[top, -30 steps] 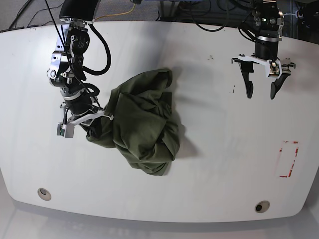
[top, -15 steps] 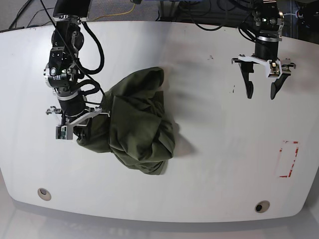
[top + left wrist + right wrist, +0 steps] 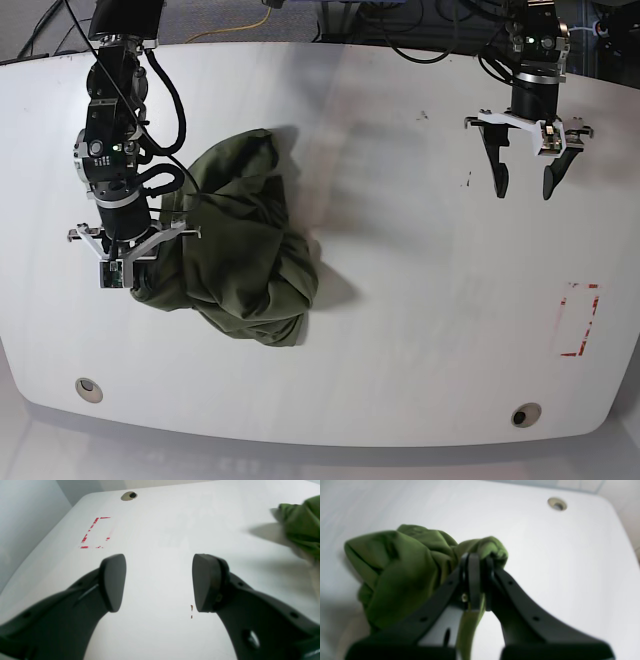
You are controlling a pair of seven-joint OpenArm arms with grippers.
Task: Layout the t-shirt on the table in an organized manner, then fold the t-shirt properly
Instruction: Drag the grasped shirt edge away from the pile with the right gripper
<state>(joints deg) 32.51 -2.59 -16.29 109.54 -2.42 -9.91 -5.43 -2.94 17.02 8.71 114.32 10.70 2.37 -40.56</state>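
The olive-green t-shirt (image 3: pixel 240 245) lies crumpled in a heap on the left half of the white table (image 3: pixel 420 300). My right gripper (image 3: pixel 138 266) sits at the heap's left edge. In the right wrist view my right gripper (image 3: pixel 477 563) is shut on a bunched fold of the t-shirt (image 3: pixel 402 575), which trails off to the left. My left gripper (image 3: pixel 525 185) hangs open over bare table at the far right, well away from the cloth. In the left wrist view my left gripper (image 3: pixel 158 582) holds nothing, and only a corner of the t-shirt (image 3: pixel 302 527) shows at the right edge.
A red dashed rectangle mark (image 3: pixel 578 320) lies near the table's right edge. Two round grommet holes (image 3: pixel 88 388) (image 3: pixel 526 414) sit by the front edge. Cables run along the back edge behind the table.
My right arm has dragged the t-shirt leftward across the table, and the heap has shifted with it. The left arm has not moved.
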